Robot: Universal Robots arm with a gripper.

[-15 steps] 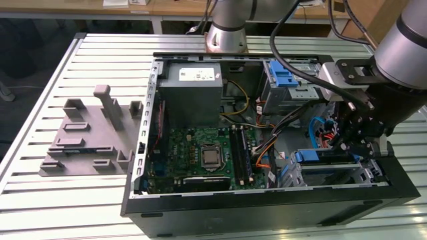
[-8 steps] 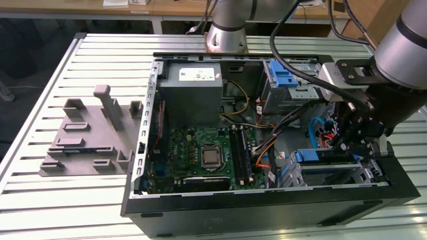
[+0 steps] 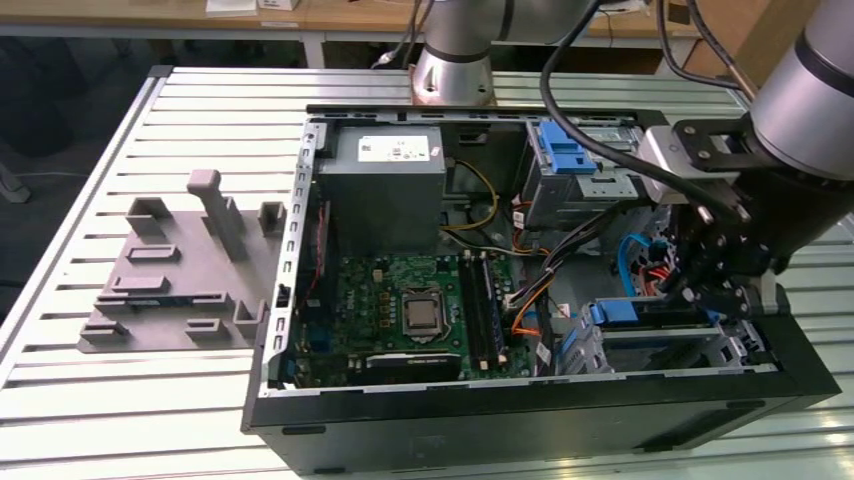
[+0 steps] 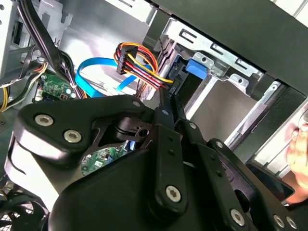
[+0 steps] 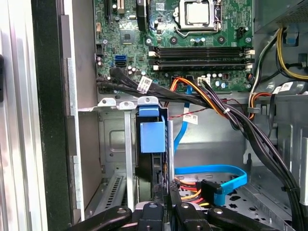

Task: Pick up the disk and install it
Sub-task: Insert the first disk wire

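Disk (image 5: 151, 137) in drive cage (image 5: 126, 144)

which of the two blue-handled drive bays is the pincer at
The lower drive bay beside the case's front panel, where the pincer hangs; the other blue-handled bay sits far off by the grey power supply.

You see the flat disk with blue plastic carrier rails (image 5: 151, 137) standing on edge in the grey metal drive cage (image 5: 115, 144), the black gripper (image 5: 166, 211) at its near end. Beyond lie the green motherboard (image 5: 192, 43) and black cable bundle (image 5: 231, 115).
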